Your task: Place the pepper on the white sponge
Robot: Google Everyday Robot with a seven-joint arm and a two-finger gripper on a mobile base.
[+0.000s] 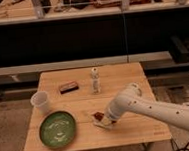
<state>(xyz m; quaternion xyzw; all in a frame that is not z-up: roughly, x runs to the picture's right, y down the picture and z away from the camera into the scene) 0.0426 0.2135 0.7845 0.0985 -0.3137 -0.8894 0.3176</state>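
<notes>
The pepper (pixel 97 115) is a small dark red shape on the wooden table (pixel 128 76), right of the green plate. It lies at the left end of the white sponge (pixel 104 123), a pale pad that partly sits under my gripper. My gripper (pixel 105 118) comes in from the right on a white arm and is right at the pepper, low over the sponge. The gripper hides the right part of the sponge but not where the pepper touches it.
A green plate (pixel 57 129) lies at the front left, with a white cup (pixel 40 102) behind it. A dark brown block (pixel 68 86) and a small pale bottle (pixel 95 80) stand toward the back. Dark shelving rises behind the table.
</notes>
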